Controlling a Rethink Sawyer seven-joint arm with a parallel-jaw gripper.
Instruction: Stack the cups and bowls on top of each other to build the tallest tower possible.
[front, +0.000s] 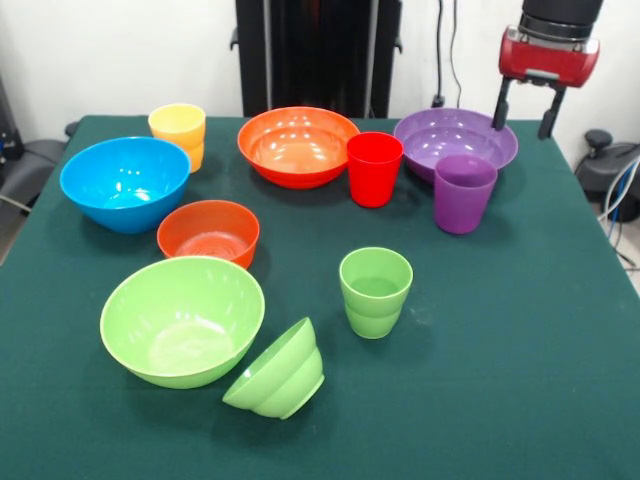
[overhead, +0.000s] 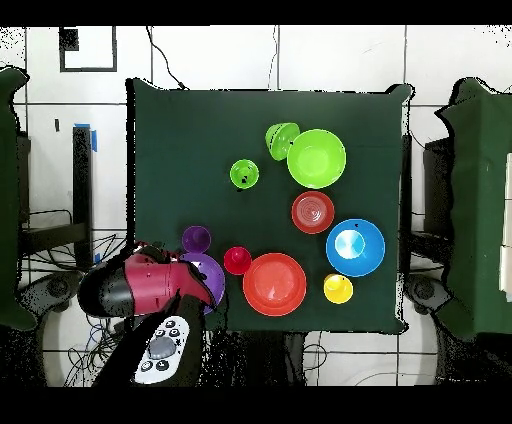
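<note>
My gripper (front: 527, 108) is spread wide above the purple bowl (front: 440, 138); I should drop slowly over the purple cup (front: 464, 192).

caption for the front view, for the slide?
Nothing stacked yet: four cups and six bowls sit apart on the green table, small green bowl tipped sideways, open end effector above the purple bowl.

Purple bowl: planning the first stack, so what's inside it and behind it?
The purple bowl looks empty, though the purple cup hides its front rim. The open end effector hangs by its right edge.
</note>
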